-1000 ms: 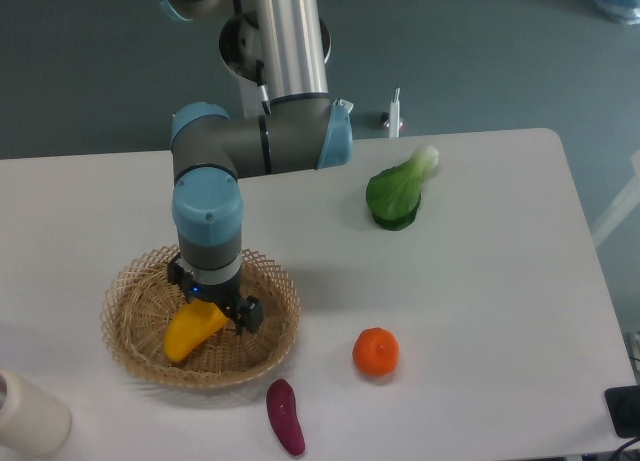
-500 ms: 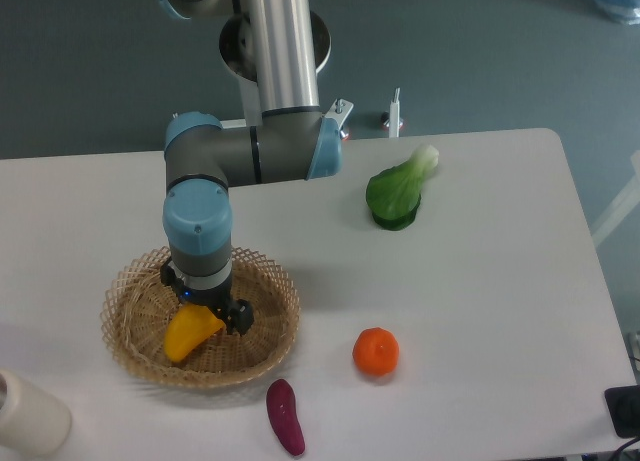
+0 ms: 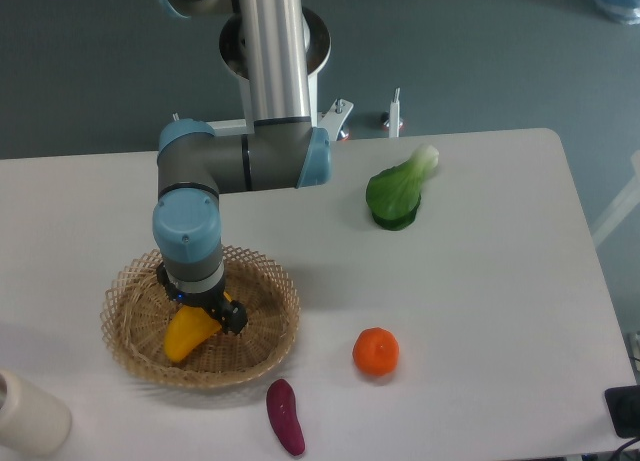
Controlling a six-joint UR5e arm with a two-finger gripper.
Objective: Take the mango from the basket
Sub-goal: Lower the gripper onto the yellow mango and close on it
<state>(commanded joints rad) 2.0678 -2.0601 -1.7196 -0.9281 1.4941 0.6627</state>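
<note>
The mango [image 3: 188, 332] lies inside the basket [image 3: 135, 356] at the near left of the bench [image 3: 480, 281], with the pincer [image 3: 208, 314] down at its upper end; the fingers are open, so they do not grip. Just outside the basket's near rim lies a purple eggplant [image 3: 285, 416], and an orange [image 3: 376, 351] sits to its right (apart from the basket). A green bok choy [image 3: 398, 189] rests farther back. A pale cylinder [image 3: 28, 413] stands at the near left corner. The bench is white; beyond it, grey-blue floor.
</note>
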